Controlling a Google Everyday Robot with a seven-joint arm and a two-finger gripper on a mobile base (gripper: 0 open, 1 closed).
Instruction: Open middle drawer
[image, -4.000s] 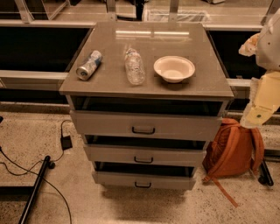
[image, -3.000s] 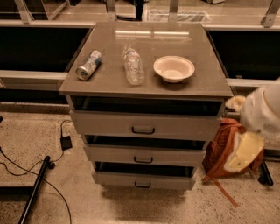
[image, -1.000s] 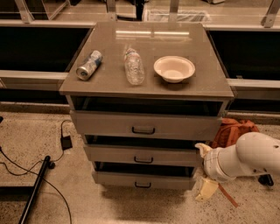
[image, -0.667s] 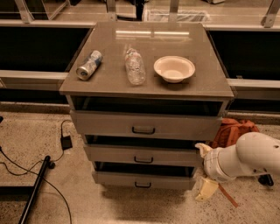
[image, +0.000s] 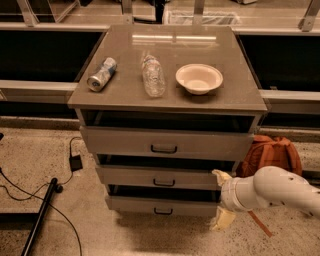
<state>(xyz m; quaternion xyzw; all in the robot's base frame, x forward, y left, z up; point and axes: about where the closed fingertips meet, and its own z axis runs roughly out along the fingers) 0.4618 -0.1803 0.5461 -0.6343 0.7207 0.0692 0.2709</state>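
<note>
1. Cabinet (image: 167, 106): three stacked drawers.
2. Middle drawer (image: 130, 176): second of the three, immediately left of the pincer (image: 221, 197). It is grey-beige and shallow, with a small dark bar handle (image: 164, 183) at centre. Its long axis runs left–right and its front faces the camera.
3. Pincer: at the cabinet's lower right front, fingers spread apart, gripping nothing.

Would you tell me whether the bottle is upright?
No, the bottle lies on its side; gripper is beside the middle drawer's right end.
</note>
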